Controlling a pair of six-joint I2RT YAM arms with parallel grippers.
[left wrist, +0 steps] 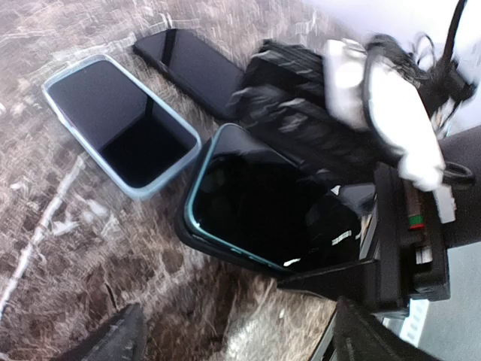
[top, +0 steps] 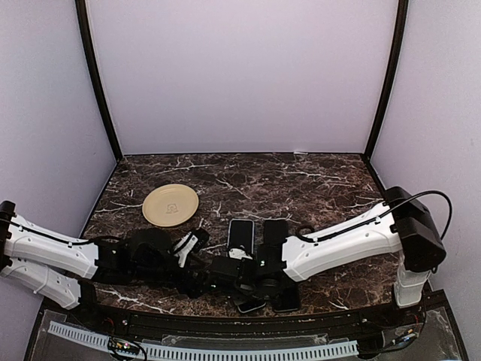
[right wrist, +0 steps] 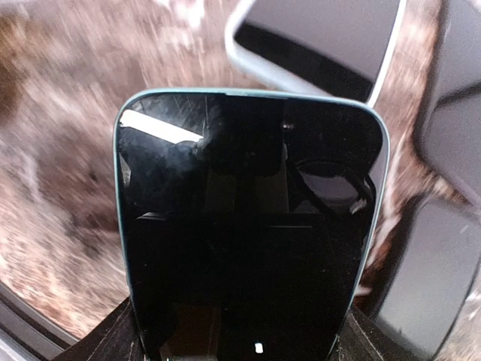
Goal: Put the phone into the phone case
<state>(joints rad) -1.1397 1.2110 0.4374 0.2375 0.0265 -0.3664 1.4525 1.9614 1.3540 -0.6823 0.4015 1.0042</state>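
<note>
Teal-edged and glossy black, the flat phone (right wrist: 248, 226) is clamped in my right gripper (right wrist: 237, 338), raised at a tilt just beside another rectangular phone with a pale-blue edge. That other phone lies flat on the dark veined marble surface (top: 301, 180). My left gripper (left wrist: 237, 335) hangs near that other phone, fingers apart, holding nothing. Pickup looks done; passing the held phone to my left gripper comes next.
</note>
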